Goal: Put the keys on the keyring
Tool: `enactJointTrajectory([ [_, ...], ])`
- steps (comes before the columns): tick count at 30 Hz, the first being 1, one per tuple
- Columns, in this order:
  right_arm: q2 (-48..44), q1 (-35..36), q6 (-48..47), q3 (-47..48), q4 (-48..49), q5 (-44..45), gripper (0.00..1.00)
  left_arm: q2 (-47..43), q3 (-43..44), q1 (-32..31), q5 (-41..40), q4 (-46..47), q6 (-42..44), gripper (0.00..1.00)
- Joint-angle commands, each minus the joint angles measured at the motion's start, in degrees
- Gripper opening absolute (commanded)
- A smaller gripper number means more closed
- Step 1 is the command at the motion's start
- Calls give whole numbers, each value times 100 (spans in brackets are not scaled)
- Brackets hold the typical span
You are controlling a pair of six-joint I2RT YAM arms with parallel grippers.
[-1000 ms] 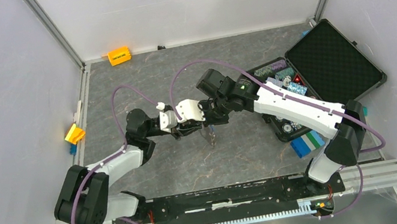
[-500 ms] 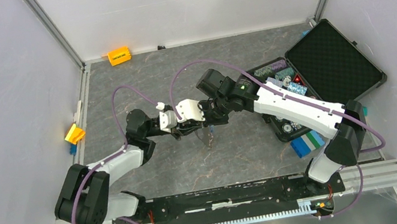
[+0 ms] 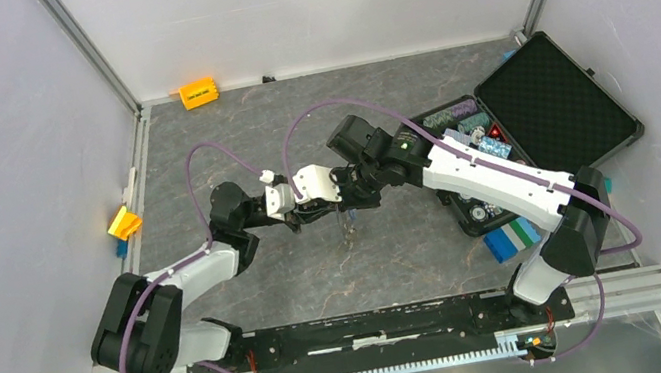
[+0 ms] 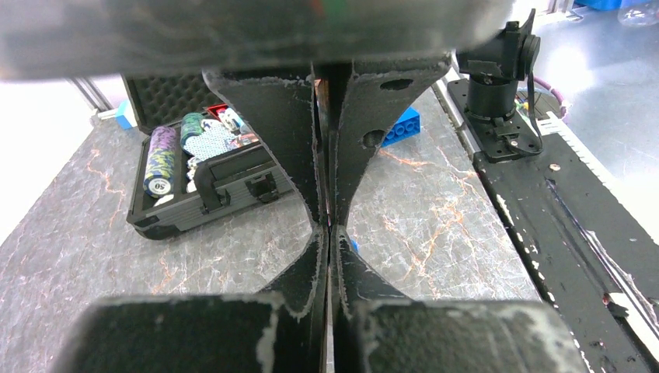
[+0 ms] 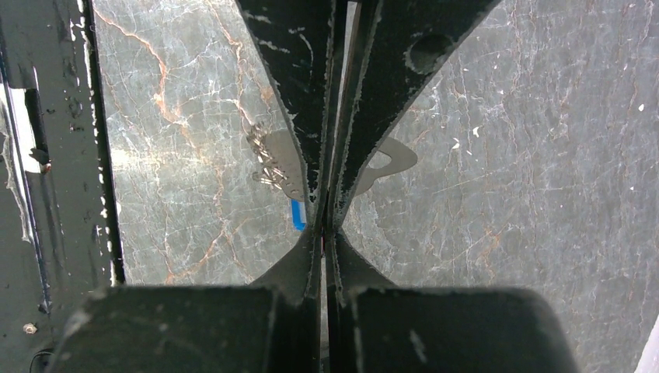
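**keyring** (image 5: pixel 392 158) — flat grey loop, held clear of the bench (image 5: pixel 505 155) at mid-scene. Its oval hole shows right of the gripping hand, its wavy edge left of it.

**right hand** (image 5: pixel 329 194): closed flat on the keyring, with no gap visible.

**left hand** (image 4: pixel 330 225): pressed fully together and meeting the right hand nose to nose in the overhead view. Whether it pinches anything cannot be told.

**blue-tagged key** (image 5: pixel 298 214): hangs just under the keyring, close against the right hand. The other key is not made out.

**open case** (image 3: pixel 547 110): far right, well apart.

Hazards, as judged:
- The thin pinch on a flat plate may let the keyring swivel or slip if the left hand pushes against it.
- Any key being threaded could snag on the wavy edge and drop to the bench — hard to pick up flat.
- The two hands work so close that they may knock each other.
- Both wrist views are largely blocked by their own hands, so misalignment at the opening could go unnoticed.
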Motion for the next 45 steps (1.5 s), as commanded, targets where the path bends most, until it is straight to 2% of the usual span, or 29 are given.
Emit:
enactJointTrajectory([
  [1, -302, 23, 11, 62, 540, -189, 0, 5, -79, -40, -57, 32, -168, 6],
  [8, -345, -3, 20, 27, 577, -194, 0, -16, -109, -24, -104, 67, -217, 21],
  [11, -355, -4, 24, 28, 571, -203, 0, 14, -110, -25, -87, 110, -254, 23],
  [33, -347, -14, -13, -105, 533, -258, 0, 42, -255, 109, -212, 1247, -998, 23],
  [41, -337, -13, -3, -66, 516, -266, 0, -32, -264, 117, -206, 1118, -878, 24],
  [45, -315, -14, 2, -65, 496, -284, 0, -32, -259, 119, -218, 1114, -885, 21],
])
